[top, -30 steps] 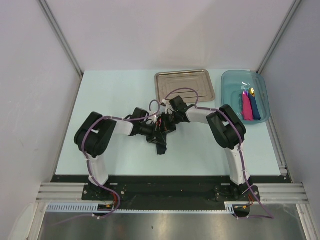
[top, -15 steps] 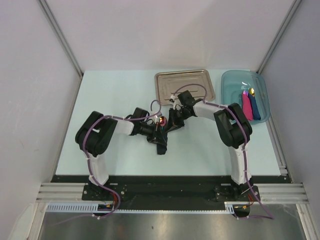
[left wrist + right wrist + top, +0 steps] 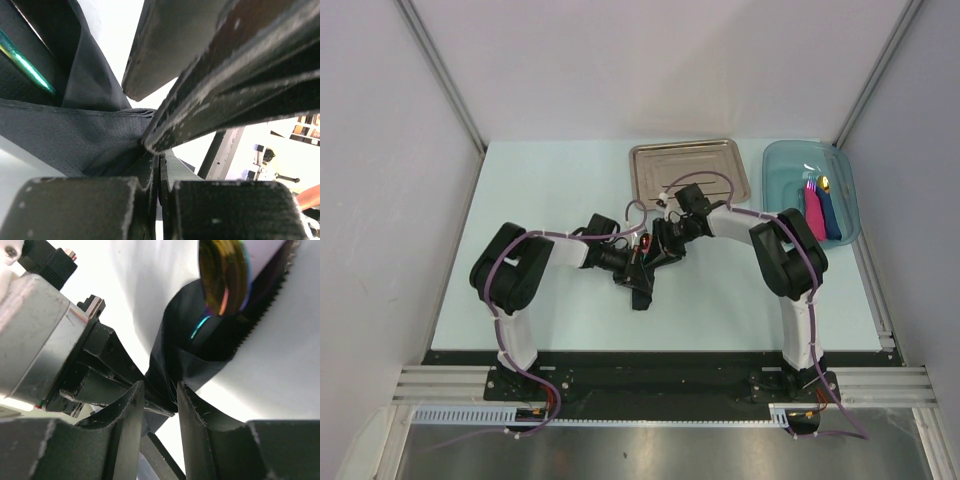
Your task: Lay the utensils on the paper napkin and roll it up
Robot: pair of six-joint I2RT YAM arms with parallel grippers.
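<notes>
1. Fingers (image 3: 80, 210) of the left gripper (image 3: 159, 161) were pressed together, pinching a fold of the paper napkin (image 3: 65, 135).
2. The right gripper (image 3: 161, 387) had its fingers parted by a narrow gap, straddling the napkin's edge just beside the left fingertips. Whether its pads touched the paper could not be told.
3. The black napkin lay bunched lengthwise at the middle of the table (image 3: 540, 190), near the steel tray (image 3: 710, 165) but apart from it.
4. Of the utensils (image 3: 224, 275), one shiny bowl end stuck out of the wrapped napkin.
5. A pink roll (image 3: 814, 215) and a dark blue roll (image 3: 831, 215) lay side by side in the blue bin (image 3: 782, 170), well apart from the grippers.
</notes>
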